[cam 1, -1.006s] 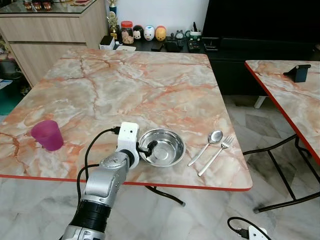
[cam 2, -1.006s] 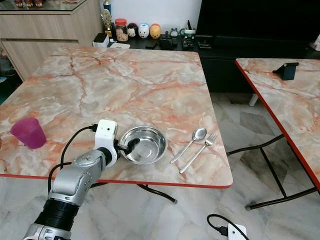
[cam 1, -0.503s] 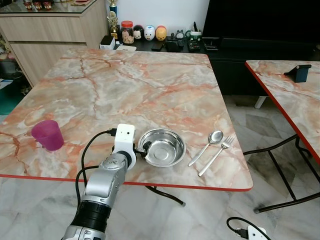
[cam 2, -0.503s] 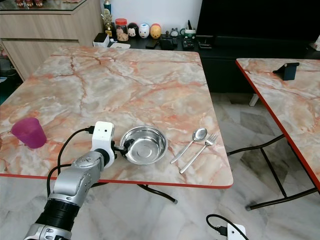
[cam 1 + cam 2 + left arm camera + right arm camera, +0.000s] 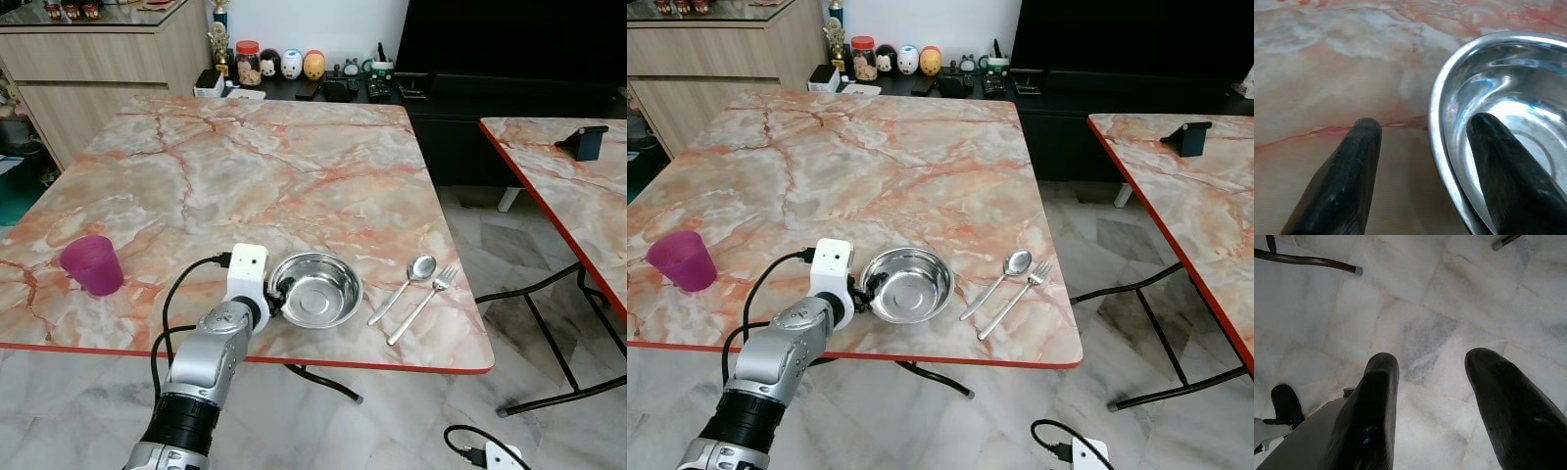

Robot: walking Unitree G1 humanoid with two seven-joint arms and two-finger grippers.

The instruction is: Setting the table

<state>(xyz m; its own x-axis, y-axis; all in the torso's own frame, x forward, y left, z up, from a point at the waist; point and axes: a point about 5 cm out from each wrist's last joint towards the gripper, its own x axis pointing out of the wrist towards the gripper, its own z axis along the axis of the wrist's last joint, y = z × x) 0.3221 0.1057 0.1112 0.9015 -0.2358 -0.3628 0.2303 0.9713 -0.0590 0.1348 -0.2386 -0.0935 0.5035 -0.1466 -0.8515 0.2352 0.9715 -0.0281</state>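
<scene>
left wrist view has the left gripper [image 5: 1422, 129] spread apart, straddling the steel bowl [image 5: 1498, 117] rim: one finger inside, one outside on the table [image 5: 1327, 73]. thin, rigid and slick, probably light; pinching that rim wall looks best. right gripper [image 5: 1430, 367] hangs parted over floor.

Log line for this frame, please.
left gripper: open, astride steel bowl rim, one finger inside | right gripper: open, idle over floor | spoon, fork, purple cup on table
</scene>
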